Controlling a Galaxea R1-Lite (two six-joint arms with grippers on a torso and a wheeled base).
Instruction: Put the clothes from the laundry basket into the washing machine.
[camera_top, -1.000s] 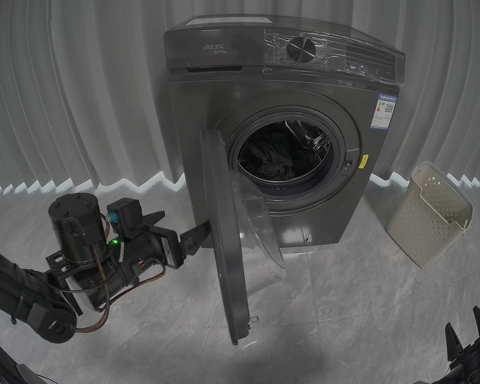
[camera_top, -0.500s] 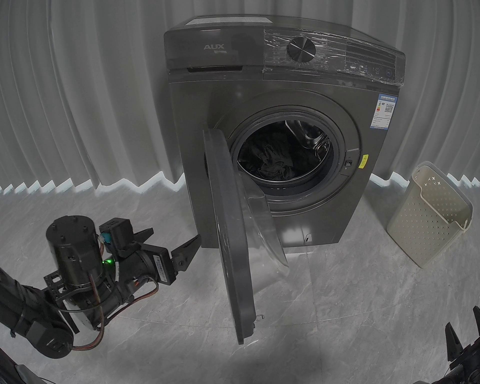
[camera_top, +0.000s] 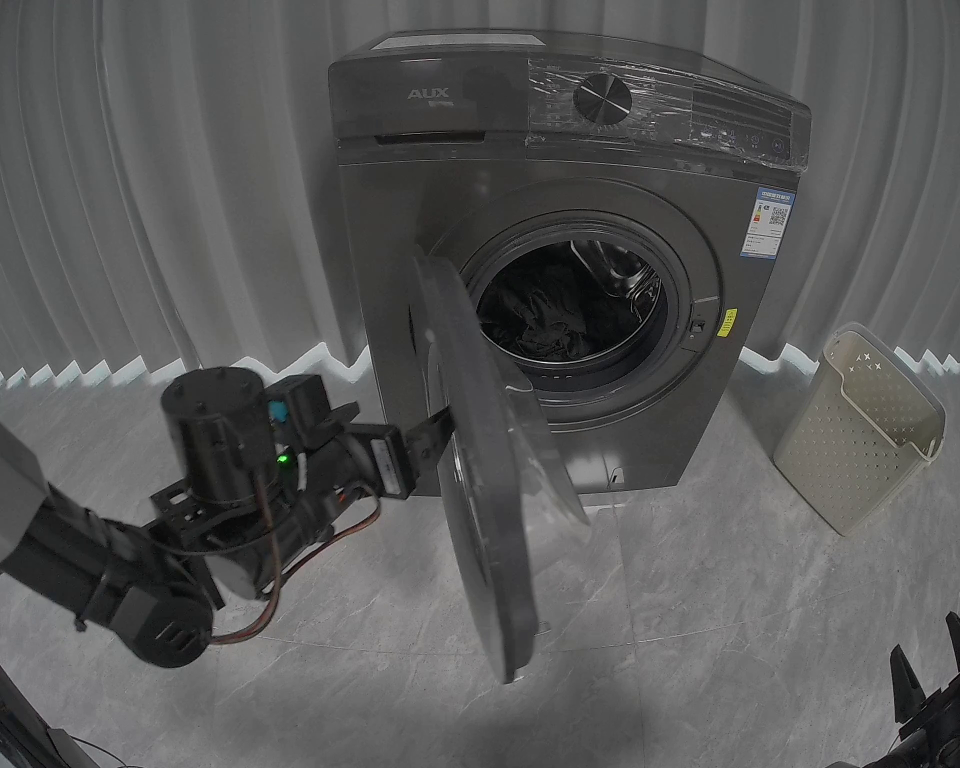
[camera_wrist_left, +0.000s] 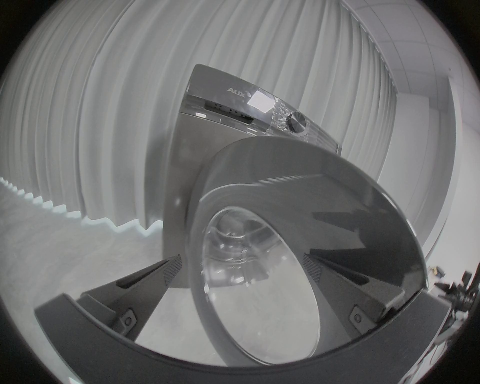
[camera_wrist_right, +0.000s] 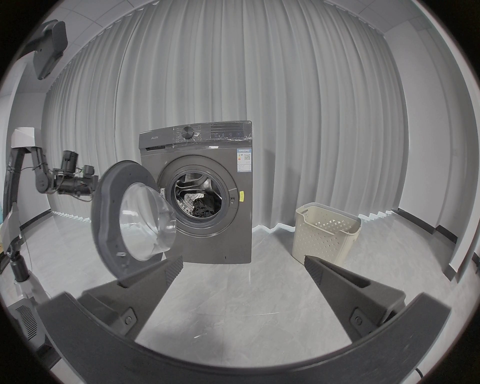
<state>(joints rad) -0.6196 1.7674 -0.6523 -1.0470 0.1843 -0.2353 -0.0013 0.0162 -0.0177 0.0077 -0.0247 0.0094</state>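
The grey front-loading washing machine (camera_top: 560, 250) stands against the curtain with its round door (camera_top: 480, 480) swung out on its left hinge. Dark clothes (camera_top: 545, 315) lie inside the drum. My left gripper (camera_top: 432, 438) is open, with its fingertips against the door's outer face. In the left wrist view the door (camera_wrist_left: 280, 240) is close in front of the open left gripper (camera_wrist_left: 240, 270). The beige laundry basket (camera_top: 860, 430) leans on the floor to the machine's right, and I see no clothes in it. My right gripper (camera_top: 930, 670) is open, low at the front right, away from both.
Pleated curtains run along the back wall. Bare grey tile floor (camera_top: 700, 600) lies between the machine, the basket and my right gripper (camera_wrist_right: 240, 280). From the right wrist I see the washing machine (camera_wrist_right: 200, 190), its door (camera_wrist_right: 132, 220) and the basket (camera_wrist_right: 325, 232).
My left arm drew back from the door, then moved forward against its outer face. The door's free edge has swung a little to the right, toward the opening.
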